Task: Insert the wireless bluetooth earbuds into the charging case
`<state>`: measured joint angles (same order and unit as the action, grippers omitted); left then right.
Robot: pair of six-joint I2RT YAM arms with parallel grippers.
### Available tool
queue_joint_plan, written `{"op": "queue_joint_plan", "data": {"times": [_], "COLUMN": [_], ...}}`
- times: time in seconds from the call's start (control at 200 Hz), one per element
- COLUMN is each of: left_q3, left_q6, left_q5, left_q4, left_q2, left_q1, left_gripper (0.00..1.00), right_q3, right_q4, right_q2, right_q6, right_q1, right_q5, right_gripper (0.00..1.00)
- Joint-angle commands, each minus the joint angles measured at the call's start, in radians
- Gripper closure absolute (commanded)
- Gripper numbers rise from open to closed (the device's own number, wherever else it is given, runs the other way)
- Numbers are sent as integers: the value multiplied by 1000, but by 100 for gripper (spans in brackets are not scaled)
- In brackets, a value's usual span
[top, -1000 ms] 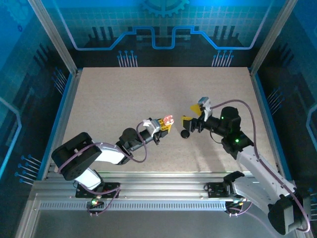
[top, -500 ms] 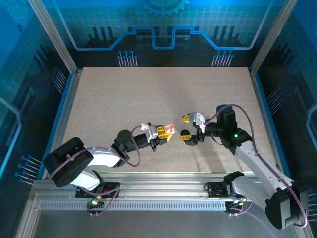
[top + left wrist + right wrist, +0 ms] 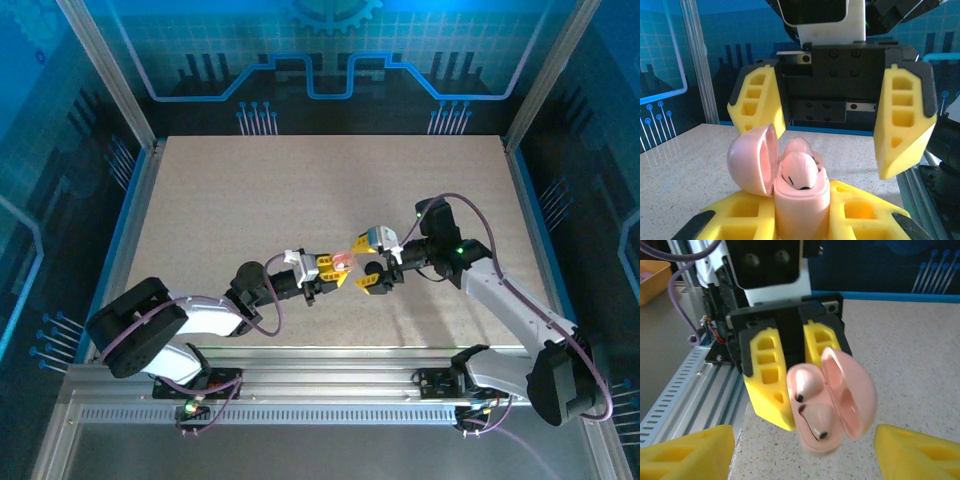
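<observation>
High rear overhead, close wrist views face-to-face, sharing pink case (image 3: 802,200)

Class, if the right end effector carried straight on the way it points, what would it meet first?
Most likely the open pink charging case, clamped in the left end effector directly ahead of the right end effector; depth is unclear.

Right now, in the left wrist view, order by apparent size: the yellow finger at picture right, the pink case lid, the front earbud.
1. yellow finger
2. pink case lid
3. front earbud
The finger sits farther off, yet looks largest.
</observation>
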<state>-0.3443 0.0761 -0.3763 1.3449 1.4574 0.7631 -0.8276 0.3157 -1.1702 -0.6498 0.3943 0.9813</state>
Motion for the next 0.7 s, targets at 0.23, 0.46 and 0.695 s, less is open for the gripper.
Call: {"op": "queue_joint_plan", "data": {"times": [0.23, 0.46, 0.695], "left_q3": [-13, -1, -1], "left_q6": [-13, -6, -25], "left_q5": [-12, 20, 36], "left_q4": [48, 48, 45], "left_q2": [11, 11, 19], "left_q1": [-5, -6, -13], "left_gripper": [79, 79, 79], "right_q3": [-76, -12, 112], "right_q4": [152, 132, -61], "right_q2": [-8, 110, 236], "right_q6": [-138, -134, 69], "right_q1": [17, -21, -53], "right_q5": [88, 115, 0], "right_gripper": [35, 42, 45]}}
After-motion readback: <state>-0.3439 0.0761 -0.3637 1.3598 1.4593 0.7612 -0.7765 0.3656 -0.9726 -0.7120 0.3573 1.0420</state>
